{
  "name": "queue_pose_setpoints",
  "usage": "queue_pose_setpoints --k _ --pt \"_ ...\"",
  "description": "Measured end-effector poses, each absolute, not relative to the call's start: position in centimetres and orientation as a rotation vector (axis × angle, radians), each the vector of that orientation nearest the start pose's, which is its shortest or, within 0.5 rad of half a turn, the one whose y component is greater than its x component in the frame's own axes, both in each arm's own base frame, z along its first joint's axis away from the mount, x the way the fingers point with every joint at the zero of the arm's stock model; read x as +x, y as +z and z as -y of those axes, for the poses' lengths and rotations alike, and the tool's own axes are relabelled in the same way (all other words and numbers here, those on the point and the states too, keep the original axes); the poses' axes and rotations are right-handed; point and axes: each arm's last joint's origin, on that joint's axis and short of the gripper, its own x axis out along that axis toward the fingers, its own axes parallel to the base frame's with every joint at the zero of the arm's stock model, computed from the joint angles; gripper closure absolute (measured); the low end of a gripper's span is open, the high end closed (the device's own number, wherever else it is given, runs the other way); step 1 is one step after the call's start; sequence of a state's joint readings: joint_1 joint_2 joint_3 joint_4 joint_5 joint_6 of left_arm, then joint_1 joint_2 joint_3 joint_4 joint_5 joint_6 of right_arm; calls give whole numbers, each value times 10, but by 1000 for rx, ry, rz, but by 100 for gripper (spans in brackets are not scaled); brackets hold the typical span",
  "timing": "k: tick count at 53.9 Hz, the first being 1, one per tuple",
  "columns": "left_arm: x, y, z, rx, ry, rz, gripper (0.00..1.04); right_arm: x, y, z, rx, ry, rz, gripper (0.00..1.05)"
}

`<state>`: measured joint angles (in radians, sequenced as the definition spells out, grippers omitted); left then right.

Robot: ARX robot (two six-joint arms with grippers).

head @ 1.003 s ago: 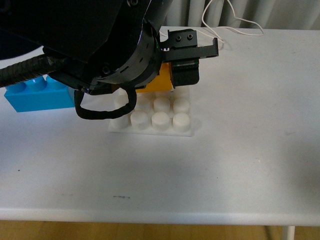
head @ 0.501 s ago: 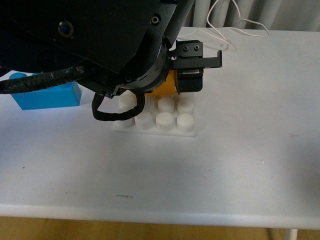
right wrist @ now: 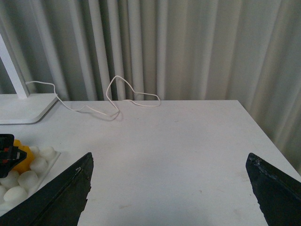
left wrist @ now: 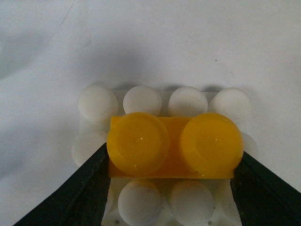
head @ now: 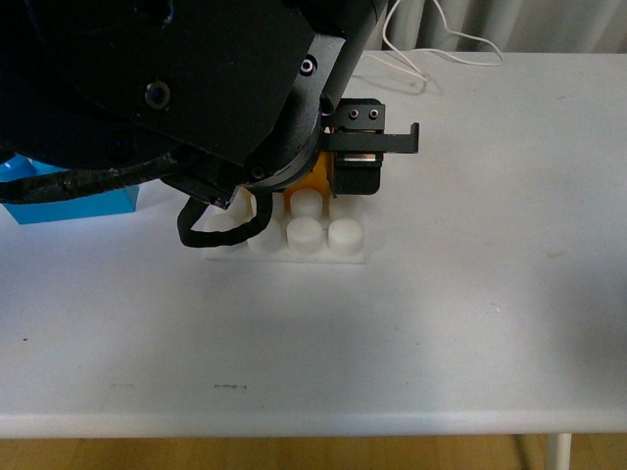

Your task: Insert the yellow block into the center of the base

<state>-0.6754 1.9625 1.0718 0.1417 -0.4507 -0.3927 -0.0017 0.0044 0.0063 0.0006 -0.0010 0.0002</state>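
Over the last second the left pincer (head: pixel 355 164) has sunk from above the flat square white studded plastic base (head: pixel 328 235) until the yellow-orange two-stud plastic block (left wrist: pixel 173 147) it pinches by its short ends sits low among the base's studs. In the front view only a sliver of yellow shows behind the base's near rows, where earlier a full orange face stood clear above them. The left wrist view shows the block lying along the base's middle, a row of white studs on one long side, another row on the other, and a stud peeking out past each end. So the block looks centred and the insertion seems nearly done or just seating; I cannot tell whether it is fully pressed home.

Both black fingers (left wrist: pixel 84 193) of that pincer hug the block's ends and overlap the base's outer studs, so there is little sideways room; the free way out is straight up. The long blue plastic brick (head: pixel 69 201) lies well to the left of the base. To the right of the base the white desk (head: pixel 490 294) is bare. The right pincer (right wrist: pixel 169 197) hangs spread, gripping nothing, well off to the right of the base, with the white cable (right wrist: pixel 113 101) and the white lamp foot (right wrist: pixel 23 108) beyond the base.
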Motion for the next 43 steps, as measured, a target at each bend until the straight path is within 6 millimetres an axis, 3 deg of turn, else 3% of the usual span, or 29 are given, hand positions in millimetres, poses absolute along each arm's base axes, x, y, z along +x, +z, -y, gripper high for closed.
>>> queue_pose_setpoints --k 43 --pt "312 119 235 7 -96 -668 39 98 165 0 0 -1 2 9"
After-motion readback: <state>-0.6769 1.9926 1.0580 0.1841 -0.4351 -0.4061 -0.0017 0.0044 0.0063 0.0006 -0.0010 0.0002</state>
